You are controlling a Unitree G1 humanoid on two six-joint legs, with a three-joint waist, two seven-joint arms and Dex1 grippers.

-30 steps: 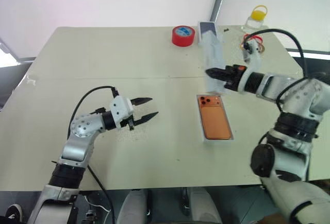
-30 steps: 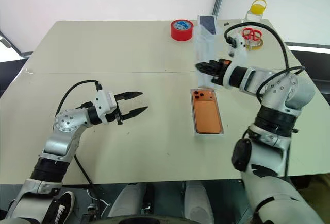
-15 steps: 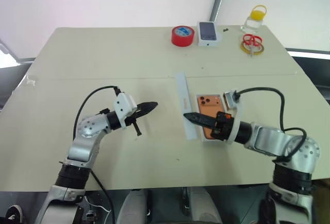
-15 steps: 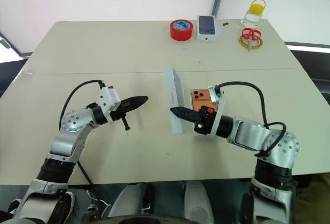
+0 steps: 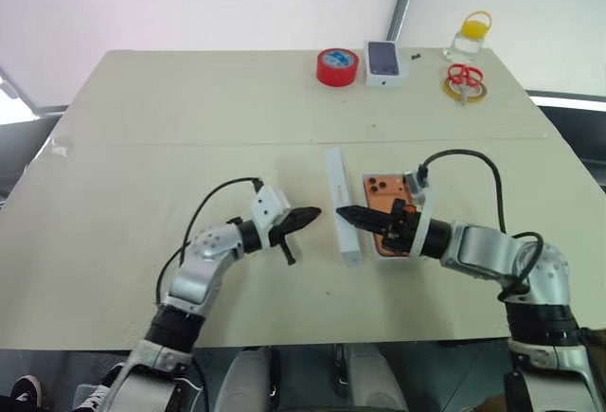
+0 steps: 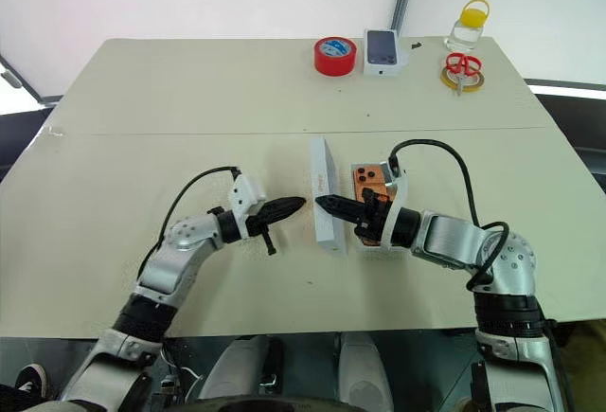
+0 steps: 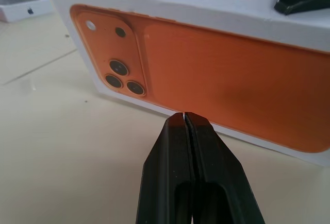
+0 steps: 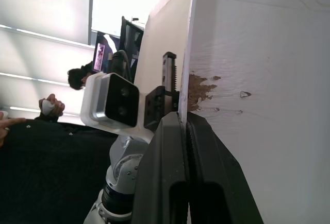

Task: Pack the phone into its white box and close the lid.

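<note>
Nearest me, my left gripper [image 6: 289, 207] points level across the beige table [image 6: 170, 99] with its black fingers pressed together on nothing, tip just beside the lid [image 6: 327, 194], a shallow white cardboard tray standing on its long edge (its outer face, with a printed orange phone picture, faces this gripper in the left wrist view). On the lid's other side my right gripper [image 6: 327, 206] has its fingers closed, apparently pinching the lid's rim; I cannot confirm the grip. Just beyond, the phone [image 6: 367, 179], a flat orange handset with dark lenses, lies in the white box [image 6: 361, 243], a shallow white-rimmed tray. I judge packing done and lid-closing in hand: next, tip the lid over the box, square its rim, and press down. Farthest stand a red tape roll [image 6: 333, 55] and a small white phone-picture box [image 6: 383, 51].
</note>
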